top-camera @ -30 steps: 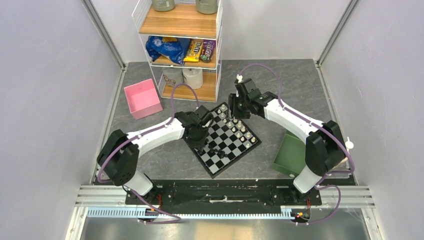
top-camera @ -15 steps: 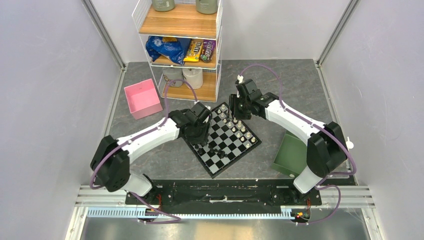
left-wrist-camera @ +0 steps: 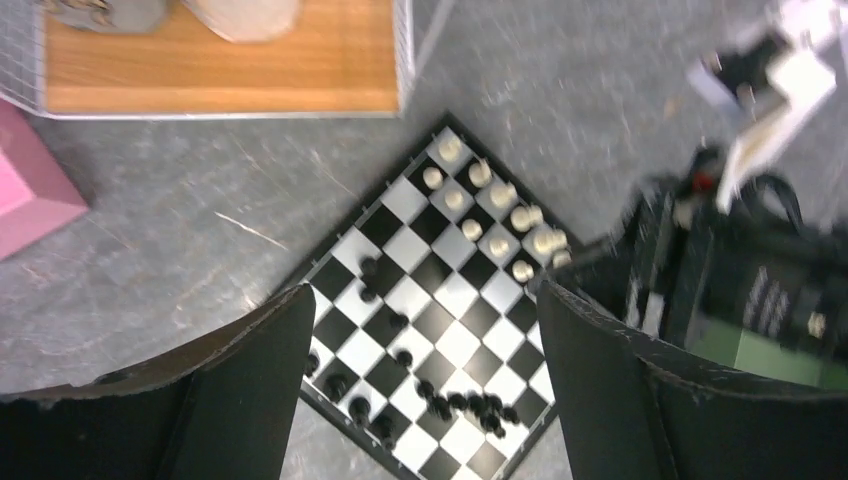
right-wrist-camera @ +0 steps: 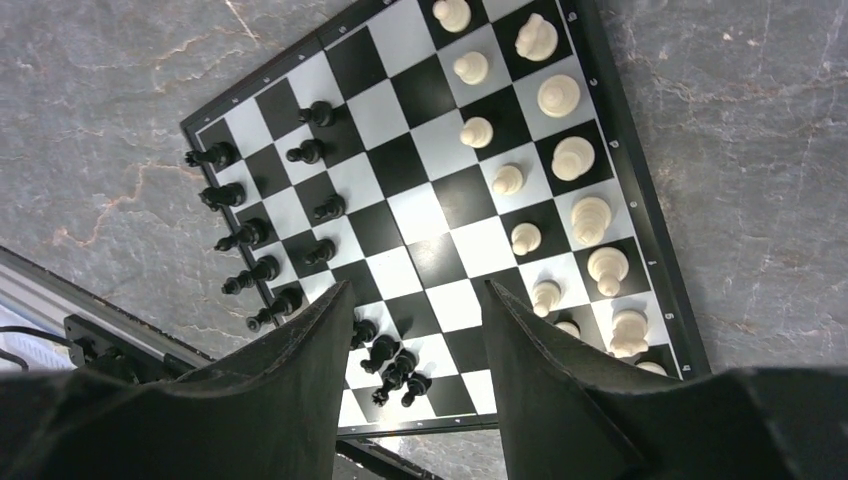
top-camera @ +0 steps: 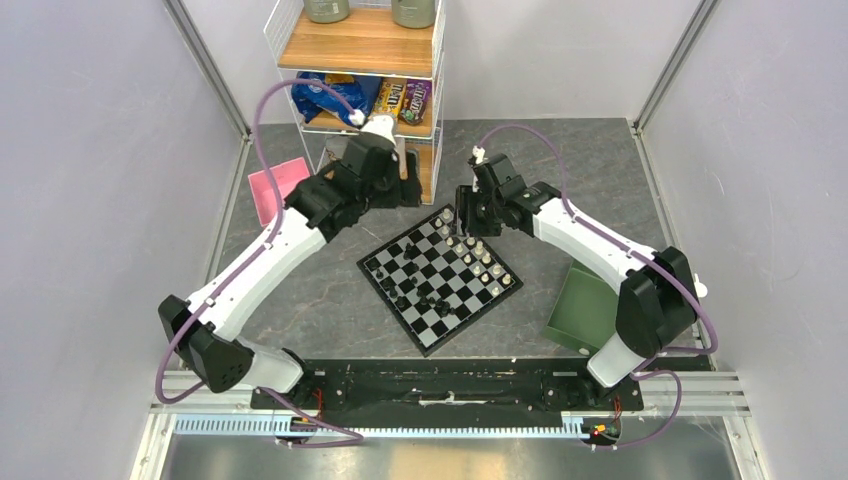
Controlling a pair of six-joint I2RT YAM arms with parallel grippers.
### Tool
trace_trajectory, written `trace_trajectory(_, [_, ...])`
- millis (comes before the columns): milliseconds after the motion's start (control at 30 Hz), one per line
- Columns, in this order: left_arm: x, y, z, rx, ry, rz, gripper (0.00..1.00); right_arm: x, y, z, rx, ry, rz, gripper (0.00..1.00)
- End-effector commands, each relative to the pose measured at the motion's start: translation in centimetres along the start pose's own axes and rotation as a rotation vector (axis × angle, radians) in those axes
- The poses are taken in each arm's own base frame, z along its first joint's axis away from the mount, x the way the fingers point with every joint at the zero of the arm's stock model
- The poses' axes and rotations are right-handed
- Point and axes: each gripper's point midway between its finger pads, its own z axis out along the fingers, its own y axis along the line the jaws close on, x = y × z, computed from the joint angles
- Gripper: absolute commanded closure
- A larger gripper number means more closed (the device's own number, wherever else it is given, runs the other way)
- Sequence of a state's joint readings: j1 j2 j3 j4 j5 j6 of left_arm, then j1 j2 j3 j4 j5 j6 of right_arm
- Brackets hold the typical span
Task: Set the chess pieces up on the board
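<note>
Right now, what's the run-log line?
left claw open, empty, up high | right claw open, empty, over board | white pieces in rows | black pieces partly bunched

1. you're looking at a robotics lab test cell, not a home or a shop.
2. plain pale walls (top-camera: 100, 200) close it in on three sides, framed by aluminium posts (top-camera: 207, 70) at 11 and 1 o'clock.
3. a black mounting plate (top-camera: 450, 385) on slotted metal rails runs along 6 o'clock, and purple cable (top-camera: 516, 128) loops in the open.
4. the grey stone-look table (top-camera: 590, 170) carries staged props: a wire shelf rack (top-camera: 360, 45) with snack bags (top-camera: 395, 100) at 12 o'clock, a pink box (top-camera: 280, 175) at 10, a green tray (top-camera: 580, 305) at 4, and the board (top-camera: 445, 270) at centre.
</note>
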State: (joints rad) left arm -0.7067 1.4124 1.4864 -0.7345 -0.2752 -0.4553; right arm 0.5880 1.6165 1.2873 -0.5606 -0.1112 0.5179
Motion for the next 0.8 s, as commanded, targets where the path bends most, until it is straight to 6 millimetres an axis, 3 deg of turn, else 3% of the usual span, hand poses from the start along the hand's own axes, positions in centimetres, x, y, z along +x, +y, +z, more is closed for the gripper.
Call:
trace_trajectory(0, [-5.6, 3.4, -1.5, -0.054, -0.163, -0.085, 0.11, -1.4, 3.2, -2.4, -0.082, -0.05, -0.076, 0.41])
trace_trajectory(133, [-8.6, 6.7, -3.1, -0.064, -0.264, -0.211, 0.1, -0.1, 5.1, -1.8, -0.084, -0.033, -0.148, 0.41])
trace_trajectory(233, [-9.0, 9.9, -3.8, -0.134, -0.326, -0.279, 0.09, 1.1, 6.1, -0.7, -0.068, -0.023, -0.207, 0.41])
trace_trajectory(300, [-7.4, 12.0, -4.1, -0.204, -0.319, -0.337, 0.09, 1.9, 6.7, -0.1, -0.056, -0.015, -0.233, 0.41])
trace_trajectory(433, [-1.8, 15.6, -4.1, -0.3, -0.322, -0.415, 0.08, 3.3, 8.4, 1.1, -0.057, 0.018, -0.269, 0.42])
trace_trajectory(600, [-0.5, 18.2, -6.2, -0.332, -0.429, -0.408, 0.0, 4.2, 8.9, 4.1, 0.016, 0.039, -0.32, 0.43])
trace_trajectory(767, [1.6, 20.0, -4.8, -0.405, -0.306, -0.356, 0.0, 3.8, 9.3, 5.9, 0.048, 0.036, -0.312, 0.46])
